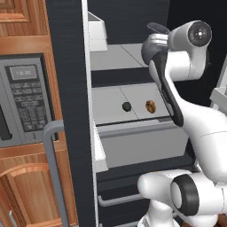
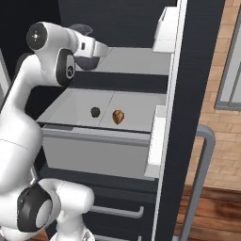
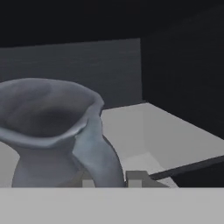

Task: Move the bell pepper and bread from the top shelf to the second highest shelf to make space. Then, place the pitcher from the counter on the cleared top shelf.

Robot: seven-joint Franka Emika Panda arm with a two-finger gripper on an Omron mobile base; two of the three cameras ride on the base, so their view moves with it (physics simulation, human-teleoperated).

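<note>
End effector is seen pinched on the handle of the pitcher: in the hand view both finger tips sit tight against the base of the handle, one on each side. Pitcher is upright, handle toward the camera, with the light grey top shelf under and behind it and the dark fridge wall to its right; whether its base touches the shelf cannot be told. In the base views the pitcher shows only as a dark rounded shape at the wrist, near the middle of the top shelf. One level below the top shelf, on the second shelf, the bell pepper and the bread lie side by side, near each other but apart, bread to the right of the pepper; same pair in the right base view, bell pepper left of bread. A microwave is set in the wooden cabinet left of the fridge.
</note>
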